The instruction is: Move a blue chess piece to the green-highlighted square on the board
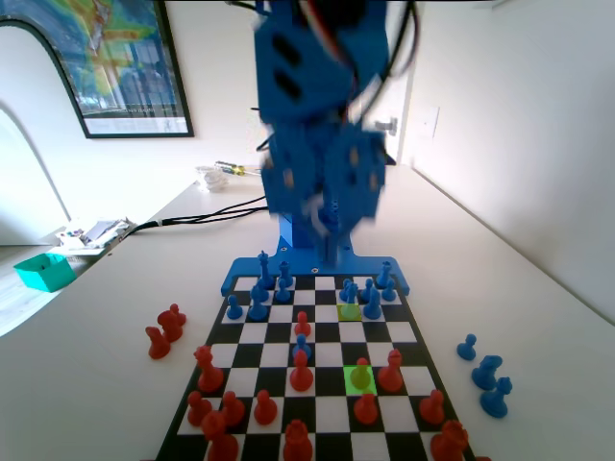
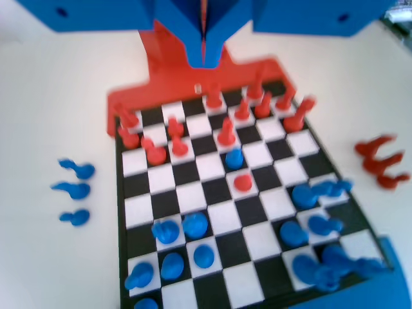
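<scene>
The board (image 1: 317, 413) lies lengthwise, with blue pieces at its far end. Its green-highlighted square (image 1: 347, 386) glows right of centre, and a pawn tinted green stands on it. A duller olive square (image 1: 350, 312) lies two rows from the blue end, with blue pieces (image 1: 348, 291) just behind it. One blue pawn (image 1: 302, 346) (image 2: 234, 158) stands mid-board among red pawns. My gripper (image 1: 322, 223) (image 2: 205, 55) hangs blurred, high above the blue end. Its jaws meet in the wrist view with nothing between them.
Several blue pieces (image 1: 485, 373) (image 2: 74, 190) lie off the board on the table, right in the fixed view. Red pieces (image 1: 163, 331) (image 2: 380, 161) lie off the opposite side. A teal box (image 1: 43, 271) and cables (image 1: 207, 216) sit far left.
</scene>
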`<control>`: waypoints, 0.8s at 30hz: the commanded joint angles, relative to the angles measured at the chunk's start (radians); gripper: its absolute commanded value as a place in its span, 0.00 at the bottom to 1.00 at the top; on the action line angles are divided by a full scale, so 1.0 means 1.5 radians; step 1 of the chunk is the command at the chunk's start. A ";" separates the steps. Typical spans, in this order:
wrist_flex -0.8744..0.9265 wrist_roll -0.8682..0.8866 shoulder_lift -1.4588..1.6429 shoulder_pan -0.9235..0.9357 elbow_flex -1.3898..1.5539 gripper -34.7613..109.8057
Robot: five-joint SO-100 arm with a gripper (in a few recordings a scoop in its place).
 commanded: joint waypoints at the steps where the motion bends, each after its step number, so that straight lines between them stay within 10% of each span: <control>1: -0.017 0.027 -0.059 -0.022 -0.059 0.28; 24: -0.174 0.097 -0.240 -0.060 -0.054 0.32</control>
